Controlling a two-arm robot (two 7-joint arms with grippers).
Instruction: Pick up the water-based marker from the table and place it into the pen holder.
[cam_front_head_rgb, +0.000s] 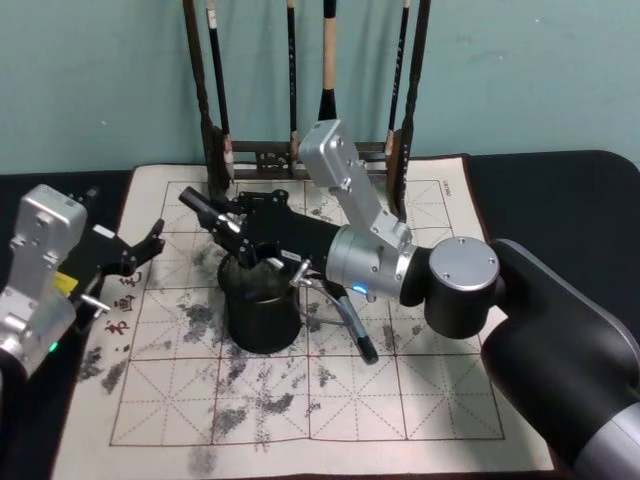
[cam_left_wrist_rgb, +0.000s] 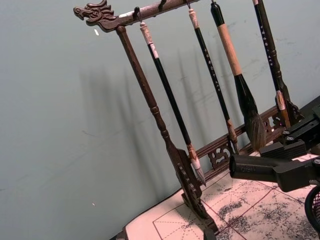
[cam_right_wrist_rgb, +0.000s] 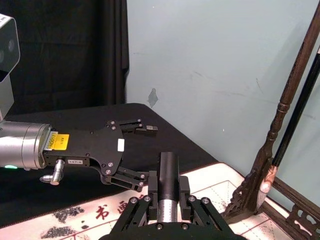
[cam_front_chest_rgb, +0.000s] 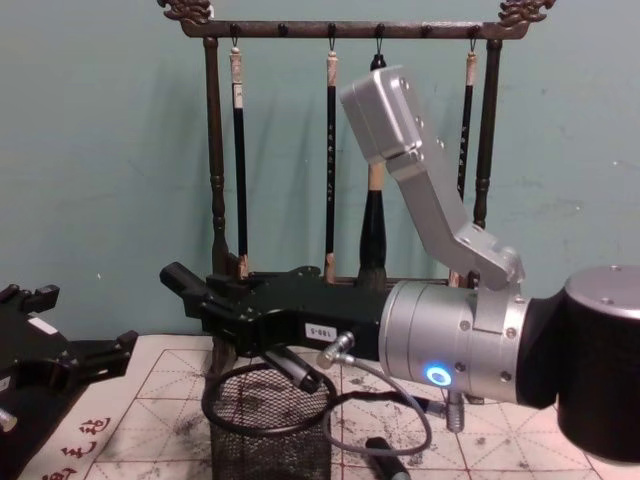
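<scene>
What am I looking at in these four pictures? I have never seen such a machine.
This is a robot with two arms, each ending in a gripper. One picture comes from its head, one from its chest, one from each wrist. On the dark tabletop lies a white calligraphy mat with red grid lines; behind stands a tall dark wooden brush rack. The right gripper, over the small round black wire-mesh pen holder, is shut on a dark cylindrical marker. The left gripper is open at the left side.
</scene>
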